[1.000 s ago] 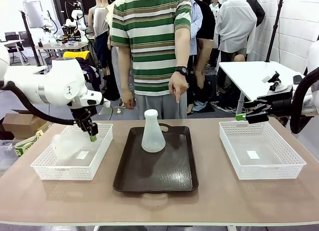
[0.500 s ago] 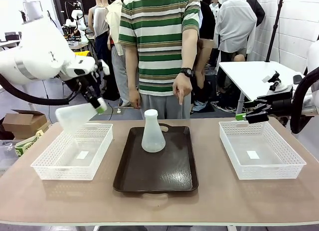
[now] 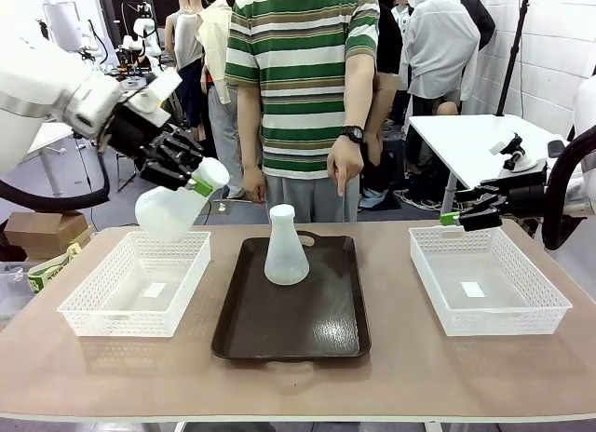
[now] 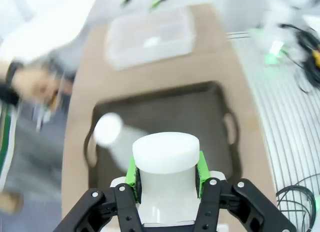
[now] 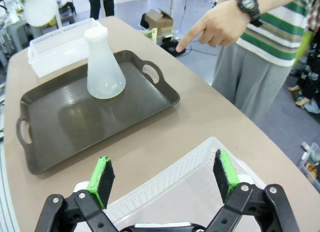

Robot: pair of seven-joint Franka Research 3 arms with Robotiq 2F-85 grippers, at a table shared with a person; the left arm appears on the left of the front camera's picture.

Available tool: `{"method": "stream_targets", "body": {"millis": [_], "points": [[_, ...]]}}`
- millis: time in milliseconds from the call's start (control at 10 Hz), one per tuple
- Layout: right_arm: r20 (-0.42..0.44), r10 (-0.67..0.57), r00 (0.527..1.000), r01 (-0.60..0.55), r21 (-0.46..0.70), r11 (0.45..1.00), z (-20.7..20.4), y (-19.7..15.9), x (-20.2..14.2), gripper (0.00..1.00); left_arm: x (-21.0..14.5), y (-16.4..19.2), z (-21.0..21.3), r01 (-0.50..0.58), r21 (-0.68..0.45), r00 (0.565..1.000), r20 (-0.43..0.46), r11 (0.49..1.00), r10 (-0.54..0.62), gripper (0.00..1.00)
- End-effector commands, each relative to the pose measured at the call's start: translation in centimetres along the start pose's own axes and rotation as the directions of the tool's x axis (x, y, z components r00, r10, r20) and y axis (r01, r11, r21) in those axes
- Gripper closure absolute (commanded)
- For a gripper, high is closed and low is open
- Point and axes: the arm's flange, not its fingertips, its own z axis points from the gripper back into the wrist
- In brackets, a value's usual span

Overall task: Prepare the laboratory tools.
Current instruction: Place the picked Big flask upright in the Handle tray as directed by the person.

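One frosted conical flask [image 3: 169,211] hangs tilted in the air over the far edge of the left white basket [image 3: 93,316]. My left gripper [image 3: 199,182] is shut on its neck. In the left wrist view the neck [image 4: 165,151] sits between the green pads [image 4: 131,173] of the left gripper [image 4: 166,168]. A second flask [image 3: 286,247] stands upright on the dark brown tray [image 3: 291,325], also seen as the flask [image 5: 103,64] on the tray [image 5: 75,127]. My right gripper [image 3: 463,218] hovers open over the right basket [image 3: 507,311], nothing between its fingers [image 5: 101,180].
A person in a striped shirt stands at the far side, one hand [image 3: 339,162] pointing down toward the tray's far edge. The pointing hand [image 5: 216,28] also shows in the right wrist view. The right basket [image 5: 185,192] holds just a small label.
My left gripper has lifted the flask out of the left basket, then carried it rightward and turned it. The right arm and the flask on the tray have stayed still.
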Motion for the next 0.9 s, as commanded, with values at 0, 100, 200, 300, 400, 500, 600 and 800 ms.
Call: {"method": "stream_targets", "body": {"millis": [0, 100, 200, 300, 400, 500, 600, 800], "points": [[-0.011, 0.003, 1.0, -0.003, -0.008, 1.0, 0.0, 0.0, 0.0, 0.0, -3.8, 1.6, 0.6, 0.16, -0.249, 0.95, 0.302, 0.955, -0.08, 1.0], [-0.011, 0.003, 1.0, -0.003, -0.008, 1.0, 0.0, 0.0, 0.0, 0.0, -4.7, 2.3, 0.4, 0.182, -0.29, 0.926, 0.371, 0.939, -0.065, 1.0], [-0.011, 0.003, 1.0, -0.003, -0.008, 1.0, 0.0, 0.0, 0.0, 0.0, -5.3, 2.8, 0.3, 0.165, -0.316, 0.919, 0.392, 0.934, -0.03, 1.0], [-0.011, 0.003, 1.0, -0.003, -0.008, 1.0, 0.0, 0.0, 0.0, 0.0, -5.8, 3.3, 0.3, 0.086, -0.309, 0.935, 0.353, 0.947, 0.031, 1.0], [-0.011, 0.003, 1.0, -0.003, -0.008, 1.0, 0.0, 0.0, 0.0, 0.0, -4.4, 0.0, -0.1, 0.204, -0.214, 0.923, 0.366, 0.955, -0.115, 1.0], [-0.011, 0.003, 1.0, -0.003, -0.008, 1.0, 0.0, 0.0, 0.0, 0.0, -4.4, 0.0, -0.1, 0.204, -0.214, 0.923, 0.366, 0.955, -0.115, 1.0], [-0.011, 0.003, 1.0, -0.003, -0.008, 1.0, 0.0, 0.0, 0.0, 0.0, -4.4, 0.0, -0.1, 0.204, -0.214, 0.923, 0.366, 0.955, -0.115, 1.0], [-0.011, 0.003, 1.0, -0.003, -0.008, 1.0, 0.0, 0.0, 0.0, 0.0, -6.8, 0.6, -3.2, 0.266, -0.279, 0.841, 0.535, 0.923, -0.081, 1.0]]}}
